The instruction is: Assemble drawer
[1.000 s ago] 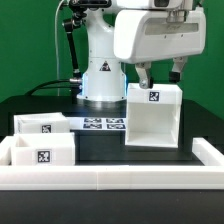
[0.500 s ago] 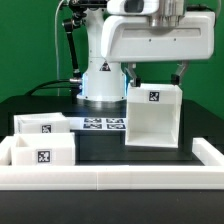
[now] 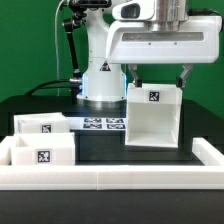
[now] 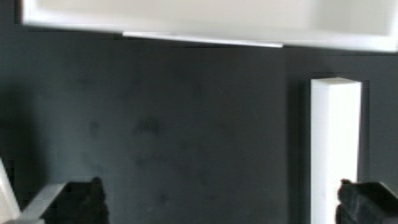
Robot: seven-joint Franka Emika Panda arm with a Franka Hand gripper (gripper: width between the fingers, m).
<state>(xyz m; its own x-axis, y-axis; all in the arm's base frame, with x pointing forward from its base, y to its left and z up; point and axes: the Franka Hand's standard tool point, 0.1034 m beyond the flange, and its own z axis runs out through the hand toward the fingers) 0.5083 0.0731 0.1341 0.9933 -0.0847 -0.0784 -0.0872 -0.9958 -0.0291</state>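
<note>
The drawer's large white shell (image 3: 152, 118) stands upright on the black table, a square tag on its upper front. Two smaller white tray boxes lie at the exterior view's left: one further back (image 3: 42, 125), one nearer (image 3: 45, 153), each tagged. My gripper (image 3: 158, 78) hangs in front of the shell, near the height of its top edge, open wide and empty, one finger (image 3: 133, 76) on each side. In the wrist view the gripper (image 4: 222, 205) is open over bare black table, with a white surface (image 4: 178, 20) ahead and a white upright edge (image 4: 333, 130) beside one finger (image 4: 365, 205).
The marker board (image 3: 103, 123) lies flat between the far tray box and the shell. A low white rail (image 3: 110, 175) edges the table's front and sides. The robot's base (image 3: 100, 80) stands behind the marker board.
The hand has turned broadside to the exterior camera. Its fingers still stand wide apart in front of the shell. The drawer parts have not moved.
</note>
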